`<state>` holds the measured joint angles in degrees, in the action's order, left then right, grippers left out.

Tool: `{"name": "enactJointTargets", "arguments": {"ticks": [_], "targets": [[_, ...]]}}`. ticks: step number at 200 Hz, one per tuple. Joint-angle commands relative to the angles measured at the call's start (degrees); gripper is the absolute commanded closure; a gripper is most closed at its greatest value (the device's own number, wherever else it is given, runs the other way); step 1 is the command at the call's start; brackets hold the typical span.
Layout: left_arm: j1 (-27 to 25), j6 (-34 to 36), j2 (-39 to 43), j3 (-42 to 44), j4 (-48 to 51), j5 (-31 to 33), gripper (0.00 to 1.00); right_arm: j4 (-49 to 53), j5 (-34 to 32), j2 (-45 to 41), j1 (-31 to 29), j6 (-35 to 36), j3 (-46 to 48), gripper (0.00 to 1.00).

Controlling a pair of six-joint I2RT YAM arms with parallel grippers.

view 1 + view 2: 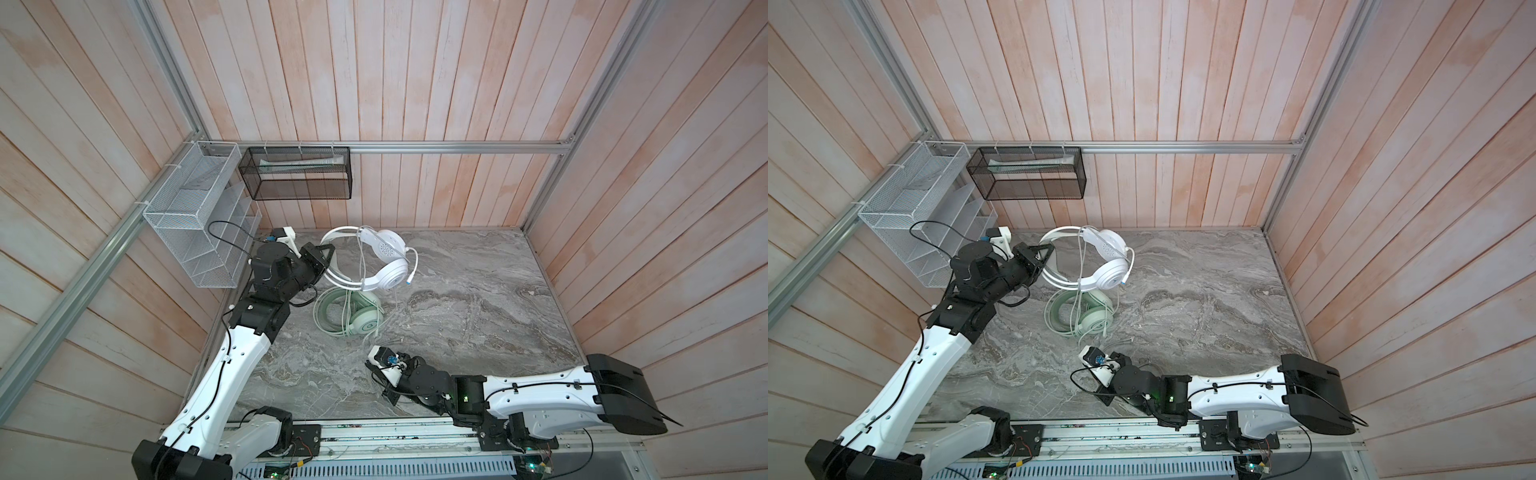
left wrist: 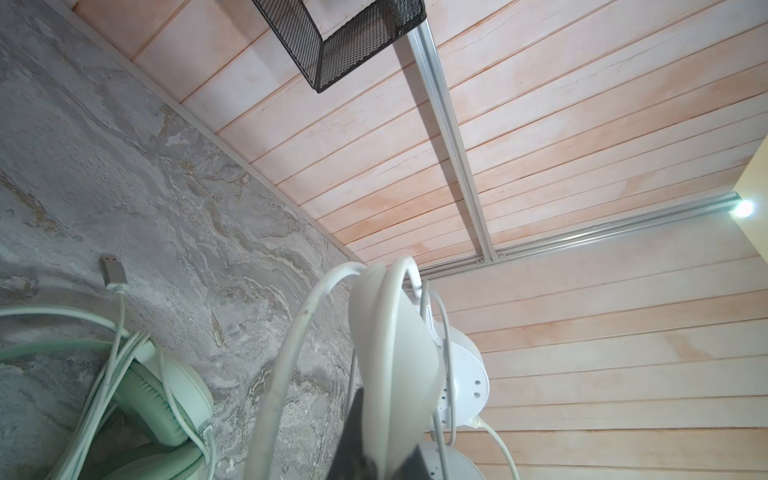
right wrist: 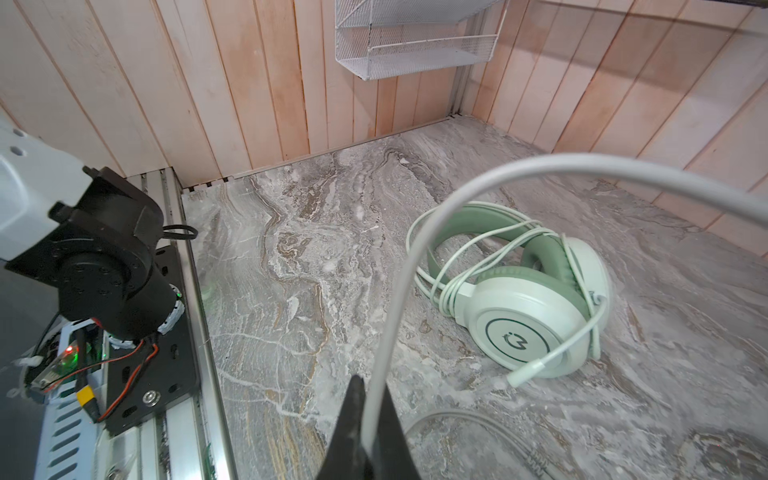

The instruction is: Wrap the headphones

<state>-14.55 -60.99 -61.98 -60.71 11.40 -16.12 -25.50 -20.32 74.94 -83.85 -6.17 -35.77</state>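
Inside black basket (image 1: 299, 192) lies a tube (image 1: 303, 163); left hand (image 1: 327, 258) clamps white headset (image 1: 384, 279), right hand (image 3: 370, 415) its cord (image 3: 401, 291).

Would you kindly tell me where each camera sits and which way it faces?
Top views: overhead at front, looking down on table, white headset, green headset, left arm, right arm.
Left wrist: on left arm, faces back right corner; left gripper clamping white headset.
Right wrist: on right arm, faces back left corner; right gripper pinching cord, left arm base.
Both wrist views share the green headset.
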Motion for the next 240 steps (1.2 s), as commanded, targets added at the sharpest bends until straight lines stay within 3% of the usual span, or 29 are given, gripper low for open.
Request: {"name": "enactJointTargets", "arguments": {"ticks": [1, 31, 69, 118, 164, 191, 240], "targets": [[-0.7, -2.7, 1.2, 1.9, -7.5, -1.0, 1.00, -3.3, 7.4, 3.0, 0.0, -1.0, -2.5, 1.00], [-1.5, -3.2, 1.0, 3.7, -8.6, -1.0, 1.00, -5.2, 11.1, 7.5, -1.0, -1.6, -5.7, 1.00], [-2.3, -3.3, 1.5, 4.9, -9.0, -0.8, 1.00, -5.2, 8.4, 8.5, -0.7, -0.8, -7.0, 1.00], [-3.4, -0.4, 2.0, 7.6, -5.4, 0.2, 1.00, -3.4, 8.5, 3.6, 0.7, 0.6, -6.4, 1.00], [-5.0, -2.0, 4.6, 14.2, -8.4, 2.1, 1.00, 1.2, 20.8, 1.3, 1.0, 0.4, -7.8, 1.00], [-6.9, -1.8, 4.7, 15.5, -9.3, 2.5, 1.00, 1.8, 18.9, -1.8, 1.0, 0.3, -5.9, 1.00], [-12.1, 0.2, 3.8, 18.6, -8.8, 5.9, 1.00, 14.5, 19.0, -9.8, 2.8, 3.2, -8.5, 1.00]]}}
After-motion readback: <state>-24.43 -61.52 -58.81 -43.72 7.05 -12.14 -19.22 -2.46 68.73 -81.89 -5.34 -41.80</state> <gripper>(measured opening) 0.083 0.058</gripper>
